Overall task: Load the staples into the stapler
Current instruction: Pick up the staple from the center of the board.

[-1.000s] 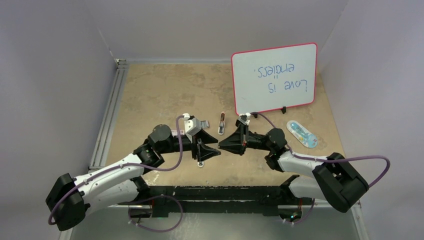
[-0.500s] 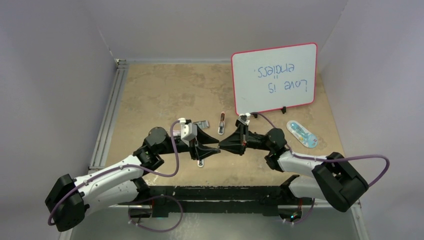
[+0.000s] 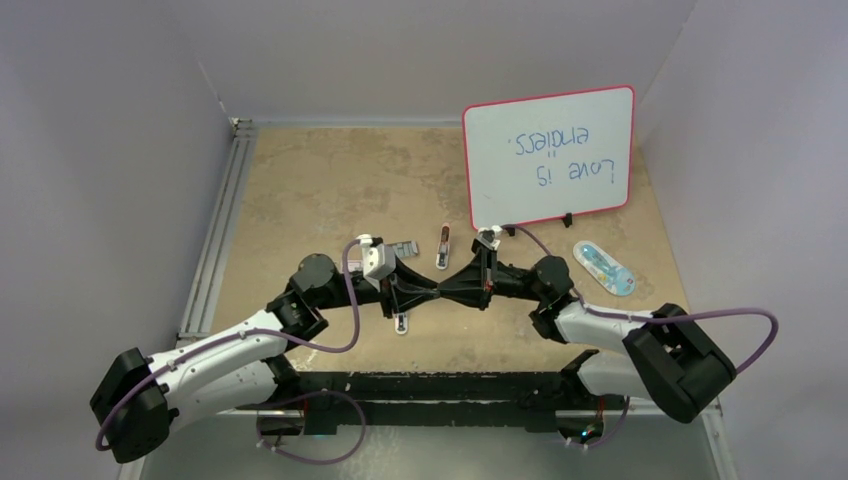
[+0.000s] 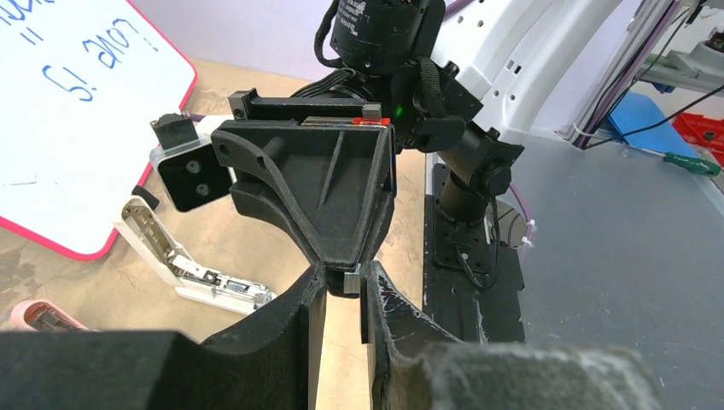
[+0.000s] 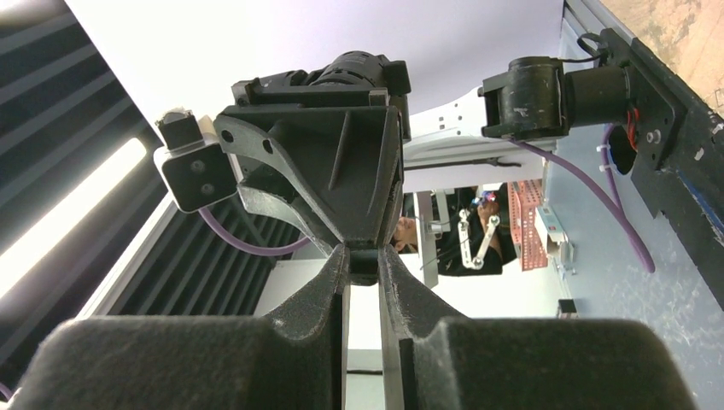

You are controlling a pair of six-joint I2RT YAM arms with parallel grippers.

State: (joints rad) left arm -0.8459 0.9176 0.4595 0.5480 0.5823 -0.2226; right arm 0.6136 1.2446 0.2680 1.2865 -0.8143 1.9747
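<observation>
- Grey staples point(image 4: 353, 282), a small block, sat raised off the table point(image 3: 320, 190) near its middle, pinched where the two arms met tip to tip.
- The left gripper point(image 4: 344, 299) was drawn in to a narrow slot, and the block filled it; the right gripper point(image 5: 363, 273) was clamped on the same block from the opposite end.
- The stapler point(image 3: 442, 250) lay open on the top just beyond the meeting tips, apart from them; a small white piece point(image 3: 401, 326) lay below the left fingers, nearer the front edge.
- The whiteboard point(image 3: 548, 158) leaned at the far right, its foot just beyond the right wrist; an oval tag point(image 3: 604, 268) lay near the right edge, beside the right arm.
- A metal rail point(image 3: 218, 235) ran along the left edge; open tan surface spread between rail and whiteboard at the far left; pale walls closed in the left, far and right sides.
</observation>
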